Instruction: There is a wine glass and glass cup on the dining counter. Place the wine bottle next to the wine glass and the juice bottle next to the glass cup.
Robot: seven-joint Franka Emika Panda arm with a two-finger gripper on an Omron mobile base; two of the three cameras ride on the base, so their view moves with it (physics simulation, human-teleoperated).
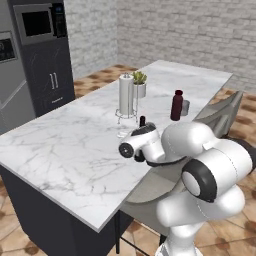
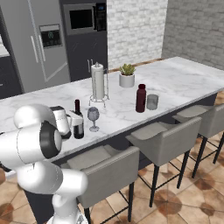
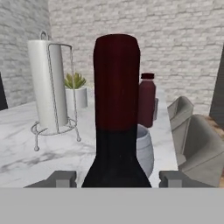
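Gripper [image 3: 116, 178] sits low around the wine bottle [image 2: 78, 120]; in the hand view the two fingertips flank the bottle's shoulder, with the dark red capsule rising straight ahead. I read the jaws as still open, with a clear gap to the glass on each side.

Wine bottle stands upright on the dining counter [image 2: 183, 83], near its front edge, just beside the wine glass [image 2: 93, 117], which is on the far side from my arm. Looks apart from the glass, but close.

Handling, my judgement: full glass bottle, heavy, rigid, smooth and slippery, top-heavy if tilted. Best hold is on the straight body or shoulder, not the tapering neck. The stemmed glass beside it is thin and tips easily, so any sideways nudge is a risk.

Juice bottle [image 2: 140, 98] stands further along, right beside the glass cup [image 2: 152, 102].
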